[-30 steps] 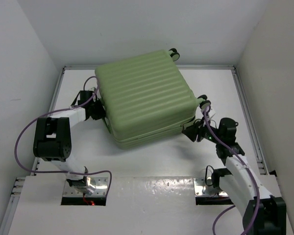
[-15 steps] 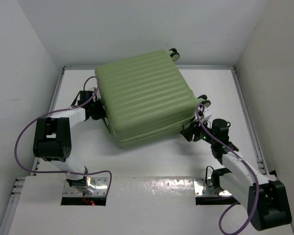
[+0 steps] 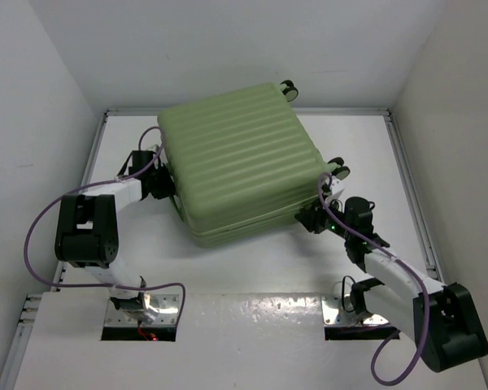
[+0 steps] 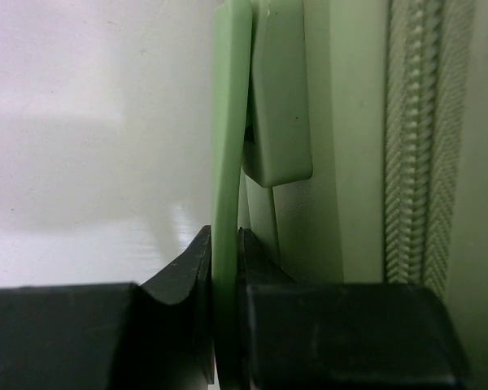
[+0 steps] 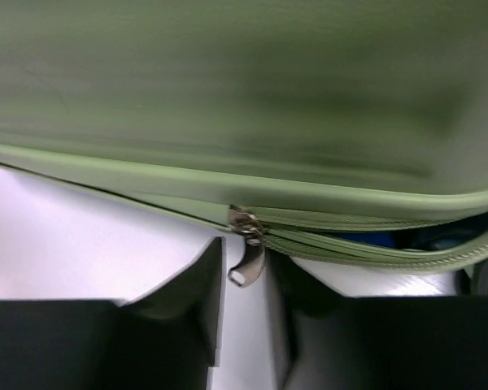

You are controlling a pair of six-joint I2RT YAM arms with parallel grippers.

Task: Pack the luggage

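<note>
The luggage (image 3: 240,166) lies flat in the middle of the table, lid down, light green and ribbed. My left gripper (image 3: 164,183) is at its left side, shut on the thin green handle (image 4: 225,162), which passes between the jaws of that gripper (image 4: 225,244). My right gripper (image 3: 307,218) is at the front right corner. In the right wrist view, the silver zipper pull (image 5: 246,264) hangs between the open jaws of my right gripper (image 5: 246,248), close to both fingers. To the right of the slider the zip gapes and blue lining (image 5: 390,240) shows.
White walls close in the table on the left, back and right. The luggage's wheels (image 3: 287,86) (image 3: 338,169) stick out along its right side. Purple cables (image 3: 41,223) loop off both arms. A raised white ledge (image 3: 252,309) runs along the near edge by the arm bases.
The right arm has swung left to the luggage's front right corner. Its jaws narrowed around the zipper pull. The left arm and the luggage have not moved.
</note>
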